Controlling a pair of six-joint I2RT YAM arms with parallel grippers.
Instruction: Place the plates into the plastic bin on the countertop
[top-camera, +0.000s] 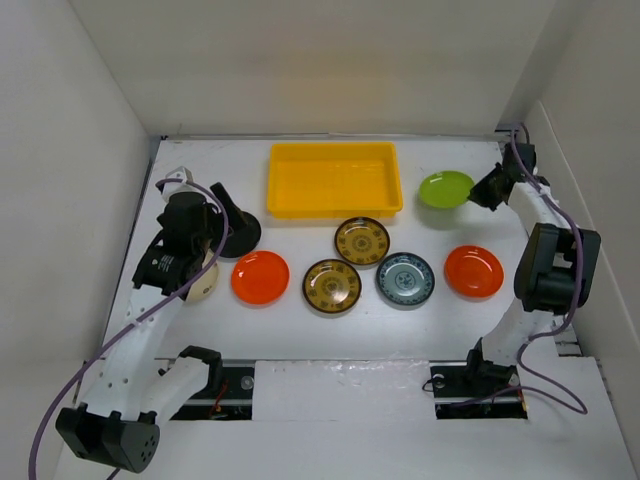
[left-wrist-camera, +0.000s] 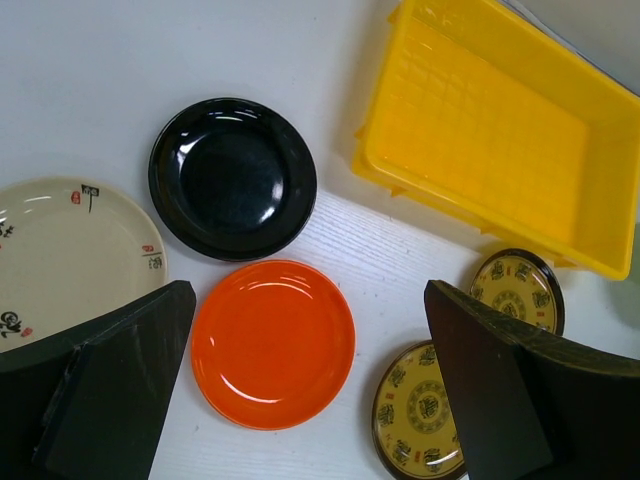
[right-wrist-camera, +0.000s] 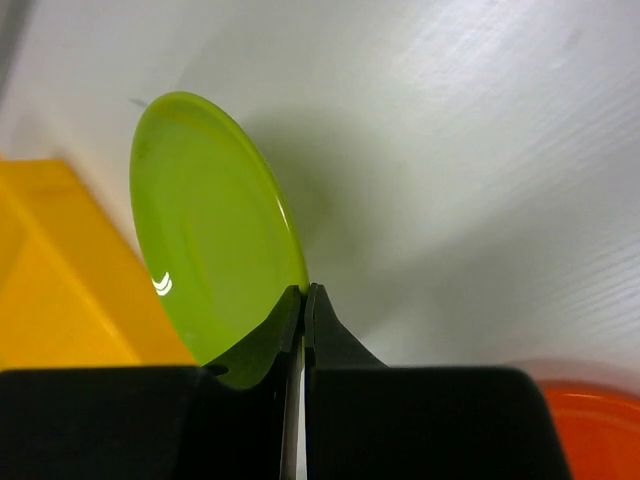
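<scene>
Right claw (right-wrist-camera: 303, 291) pinches the lime plate (right-wrist-camera: 215, 230) beside the yellow bin (top-camera: 335, 181); left claw (left-wrist-camera: 308, 296) gapes.

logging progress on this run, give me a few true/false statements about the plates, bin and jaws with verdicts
1. The plastic bin has no plates in it. True.
2. The right jaws are shut on the rim of the lime green plate. True.
3. The left jaws grip the black plate. False: they stand open and hold nothing.
4. The blue-grey plate is in the bin. False: it lies on the countertop.
</scene>
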